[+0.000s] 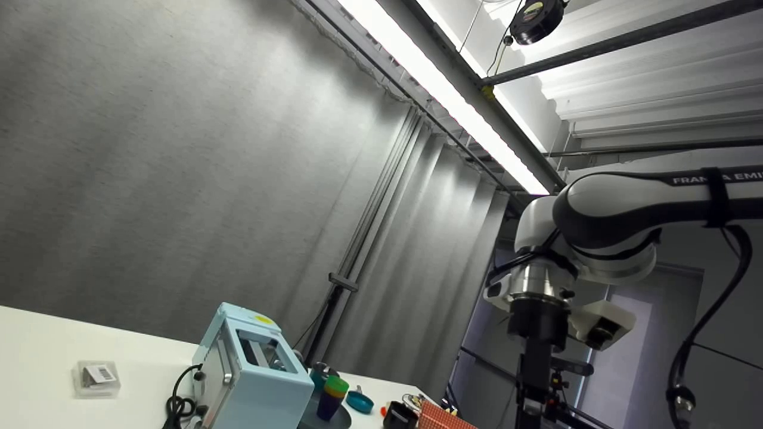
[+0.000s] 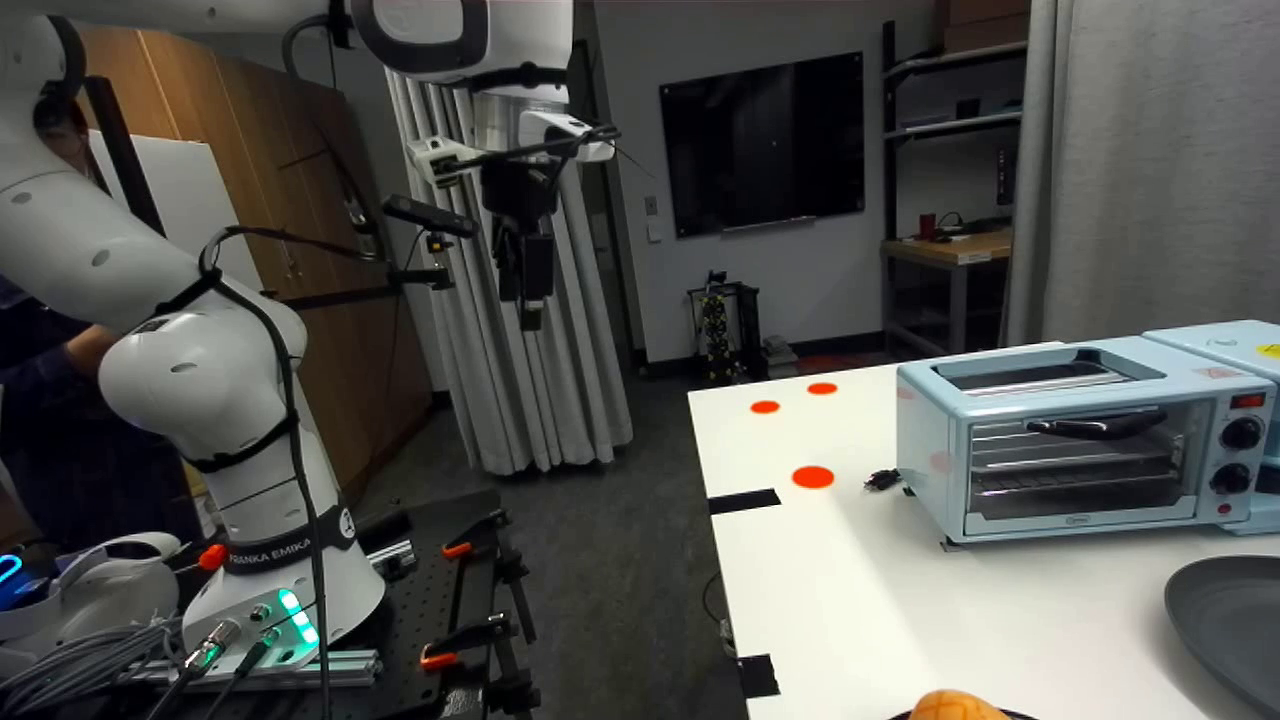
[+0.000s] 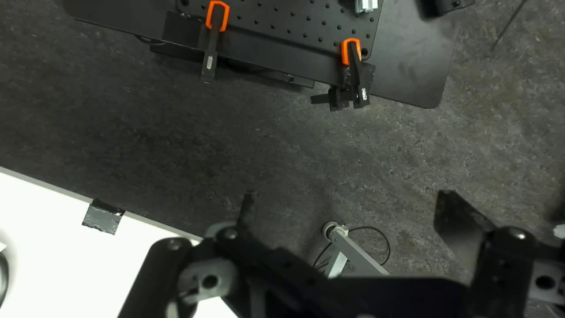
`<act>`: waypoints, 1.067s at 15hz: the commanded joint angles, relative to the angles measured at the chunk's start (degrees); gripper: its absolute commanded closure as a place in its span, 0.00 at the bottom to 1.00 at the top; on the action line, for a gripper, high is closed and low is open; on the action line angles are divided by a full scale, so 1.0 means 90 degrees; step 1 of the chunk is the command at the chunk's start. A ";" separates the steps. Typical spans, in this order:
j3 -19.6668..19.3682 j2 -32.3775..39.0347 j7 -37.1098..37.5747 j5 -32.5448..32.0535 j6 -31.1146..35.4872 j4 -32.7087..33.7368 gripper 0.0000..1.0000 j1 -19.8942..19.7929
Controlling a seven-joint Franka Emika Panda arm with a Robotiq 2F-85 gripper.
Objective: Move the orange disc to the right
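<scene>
Three flat orange discs show on the white table in an exterior view: a nearer one (image 2: 813, 477) beside a black tape strip, and two farther ones (image 2: 765, 407) (image 2: 822, 389) toward the table's far end. I cannot tell which one the task means. None shows in the wrist view. My gripper (image 3: 347, 196) is open and empty, its fingers wide apart, with only floor between them in the wrist view. In both exterior views the gripper (image 2: 530, 315) (image 1: 529, 411) points down, high up and off the table's side, away from the discs.
A light blue toaster oven (image 2: 1080, 440) stands to the right of the discs, its cord plug (image 2: 883, 480) between. A grey plate (image 2: 1235, 620) and an orange-brown rounded item (image 2: 955, 706) are nearer. Stacked cups (image 1: 332, 398) and a teal pan (image 1: 360, 401) stand past the oven.
</scene>
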 commanded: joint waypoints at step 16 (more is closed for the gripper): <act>0.0708 0.1777 0.0319 -0.1193 0.3403 -0.0359 0.00 -0.0102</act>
